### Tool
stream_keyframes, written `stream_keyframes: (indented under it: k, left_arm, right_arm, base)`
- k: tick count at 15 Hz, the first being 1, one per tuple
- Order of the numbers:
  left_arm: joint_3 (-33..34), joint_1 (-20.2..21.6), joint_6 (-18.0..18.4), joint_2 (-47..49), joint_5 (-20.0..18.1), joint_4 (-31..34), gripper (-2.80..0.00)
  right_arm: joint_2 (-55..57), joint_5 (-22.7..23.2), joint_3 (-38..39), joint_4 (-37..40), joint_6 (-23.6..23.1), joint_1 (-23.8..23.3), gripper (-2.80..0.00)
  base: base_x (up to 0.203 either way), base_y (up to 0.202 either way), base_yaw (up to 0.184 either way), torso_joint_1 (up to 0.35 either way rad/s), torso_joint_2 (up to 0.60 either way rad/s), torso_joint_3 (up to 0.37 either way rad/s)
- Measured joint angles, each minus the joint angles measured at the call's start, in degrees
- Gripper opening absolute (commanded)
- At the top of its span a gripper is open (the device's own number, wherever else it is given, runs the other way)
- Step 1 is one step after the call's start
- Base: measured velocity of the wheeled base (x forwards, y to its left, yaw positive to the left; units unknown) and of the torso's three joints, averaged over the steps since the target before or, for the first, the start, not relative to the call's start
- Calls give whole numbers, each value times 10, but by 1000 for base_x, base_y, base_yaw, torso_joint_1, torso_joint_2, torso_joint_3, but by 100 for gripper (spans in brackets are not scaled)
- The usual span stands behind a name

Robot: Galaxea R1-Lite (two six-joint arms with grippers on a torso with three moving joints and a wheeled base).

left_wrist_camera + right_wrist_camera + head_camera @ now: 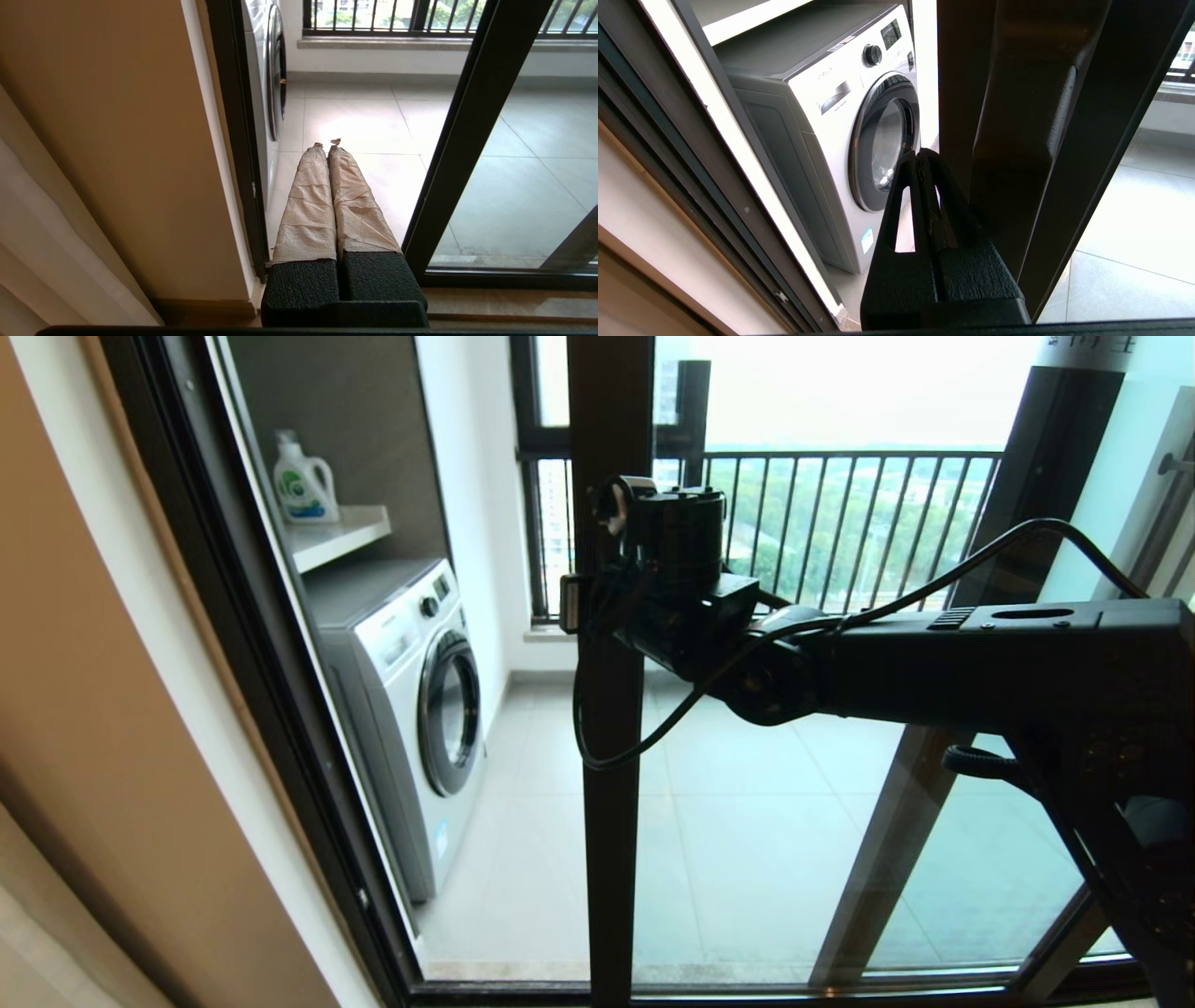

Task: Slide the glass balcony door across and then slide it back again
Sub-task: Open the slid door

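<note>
The glass balcony door (pixel 611 821) stands partly slid across, its dark left upright in the middle of the head view and its clear glass to the right of that. My right arm reaches in from the right at mid height. My right gripper (pixel 583 602) is shut, holding nothing, and lies against the left edge of the upright (pixel 962 93), beside a raised dark bar (pixel 1017 140). My left gripper (pixel 327 144), with its fingers wrapped in beige tape, is shut and empty. It hangs low in the gap between the wall frame (pixel 233 140) and the door upright (pixel 467 140).
A white washing machine (pixel 411 709) stands on the balcony at the left, under a shelf (pixel 341 534) with a detergent bottle (pixel 303 481). A black railing (pixel 840 523) closes the far side. A second dark-framed panel (pixel 1050 476) is at the right; a beige wall (pixel 93 709) at the left.
</note>
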Motion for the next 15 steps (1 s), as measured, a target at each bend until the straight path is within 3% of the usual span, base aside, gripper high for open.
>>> stream_keyframes:
  k: [10, 15]
  left_arm:
    - [0, 0, 0, 0, 0, 0, -280]
    - [0, 0, 0, 0, 0, 0, -280]
  right_arm:
    - [-12, -15, 16, -3, -2, -32, -280]
    - [-39, -19, 64, -3, -5, -54, -280]
  base:
    - [0, 0, 0, 0, 0, 0]
    - [0, 0, 0, 0, 0, 0]
